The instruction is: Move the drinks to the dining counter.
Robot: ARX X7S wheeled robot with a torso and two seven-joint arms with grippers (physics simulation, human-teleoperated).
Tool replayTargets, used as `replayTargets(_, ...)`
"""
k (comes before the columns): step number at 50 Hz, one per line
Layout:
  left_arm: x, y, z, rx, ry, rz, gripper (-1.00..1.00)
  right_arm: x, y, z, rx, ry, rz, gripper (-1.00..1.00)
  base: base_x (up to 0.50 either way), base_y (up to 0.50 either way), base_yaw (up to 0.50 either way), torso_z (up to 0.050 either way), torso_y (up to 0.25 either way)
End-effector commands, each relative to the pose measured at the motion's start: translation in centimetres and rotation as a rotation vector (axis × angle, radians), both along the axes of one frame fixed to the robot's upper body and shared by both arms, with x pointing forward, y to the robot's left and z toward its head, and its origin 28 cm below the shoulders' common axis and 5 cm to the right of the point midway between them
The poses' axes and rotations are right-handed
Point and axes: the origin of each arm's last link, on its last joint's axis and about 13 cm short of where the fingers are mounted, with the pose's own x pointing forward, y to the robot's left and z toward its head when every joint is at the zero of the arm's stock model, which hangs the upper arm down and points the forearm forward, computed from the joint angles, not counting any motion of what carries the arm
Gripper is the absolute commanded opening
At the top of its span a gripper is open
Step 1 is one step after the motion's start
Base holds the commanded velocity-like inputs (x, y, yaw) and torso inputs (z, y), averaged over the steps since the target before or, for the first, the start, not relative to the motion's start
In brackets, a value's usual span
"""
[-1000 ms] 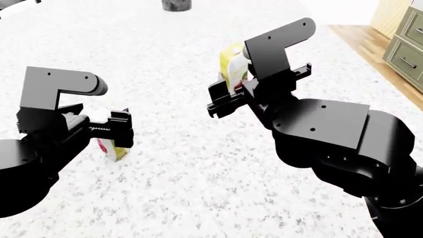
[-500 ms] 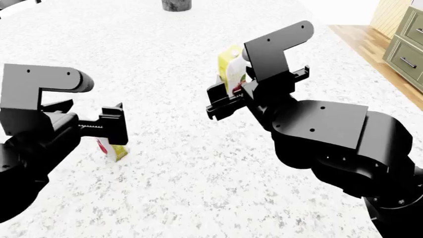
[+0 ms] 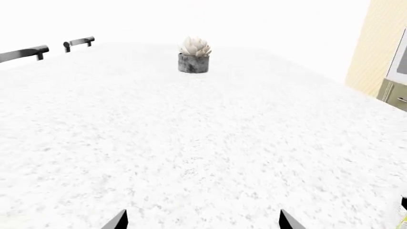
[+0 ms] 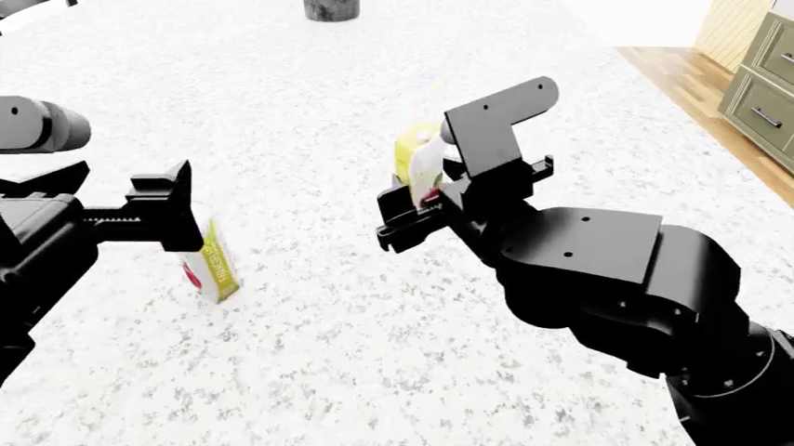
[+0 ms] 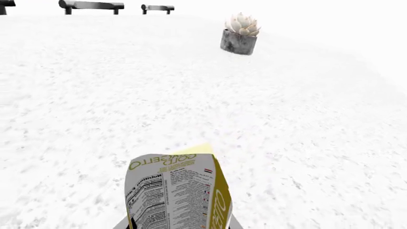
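Observation:
On the white speckled dining counter [image 4: 372, 325] a yellow-and-white juice carton [image 4: 215, 268] stands upright. Just above and left of it hangs my left gripper [image 4: 171, 209], apart from it. In the left wrist view that gripper [image 3: 202, 222] is open, its two tips spread wide with only bare counter between them. My right gripper [image 4: 416, 197] is shut on a second juice carton [image 4: 419, 160], held above the middle of the counter. The right wrist view shows this carton [image 5: 178, 191] upright between the fingers [image 5: 233, 222]. No cup is in view.
A grey pot with a pale succulent [image 4: 330, 9] [image 3: 193, 56] [image 5: 239, 34] sits at the counter's far end. Dark chair backs [image 5: 89, 5] [image 3: 25, 51] stand beyond it. Wooden floor and green cabinets [image 4: 767, 84] lie past the counter's right edge.
My left gripper has drawn back to the left and risen, uncovering more of the standing carton. My right gripper, with its carton, has shifted slightly left and lower.

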Motion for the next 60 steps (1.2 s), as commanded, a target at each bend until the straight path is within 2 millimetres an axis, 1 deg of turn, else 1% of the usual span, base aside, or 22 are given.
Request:
replayTargets(1,-0.5,0.3,0.1,-0.012,-0.02,0.008,1.0,0.0,0.0,-0.6,0.081,0.019,0.049,-1.0,0.0,0.0,0.0,0.0,0.0)
replayTargets(7,-0.5,0.4,0.0,-0.012,-0.015,0.01,1.0,-0.2,-0.1,-1.2,0.09,0.012,0.041,-1.0,0.0,0.0,0.0,0.0,0.0)
replayTargets(11,-0.4,0.3,0.0,-0.012,-0.015,0.009,1.0,-0.3,0.0,-1.5,0.094,0.038,0.056,-1.0,0.0,0.0,0.0,0.0,0.0)
replayTargets(20,-0.4,0.3,0.0,-0.009,-0.015,0.008,1.0,-0.5,0.0,-2.5,0.031,0.108,0.088,-1.0,0.0,0.0,0.0,0.0,0.001)
replayTargets(45,-0.2,0.2,0.0,-0.007,-0.01,0.001,1.0,-0.8,0.0,-2.7,-0.005,0.12,0.104,-1.0,0.0,0.0,0.0,0.0,0.0)
replayTargets(46,-0.2,0.2,-0.1,-0.006,-0.01,0.001,1.0,-0.9,0.0,-2.7,-0.008,0.12,0.11,1.0,0.0,0.0,0.0,0.0,0.0)
replayTargets(60,-0.2,0.2,-0.2,-0.005,-0.006,0.001,1.0,-0.8,-0.2,-2.2,0.007,0.1,0.091,1.0,0.0,0.0,0.0,0.0,0.0)
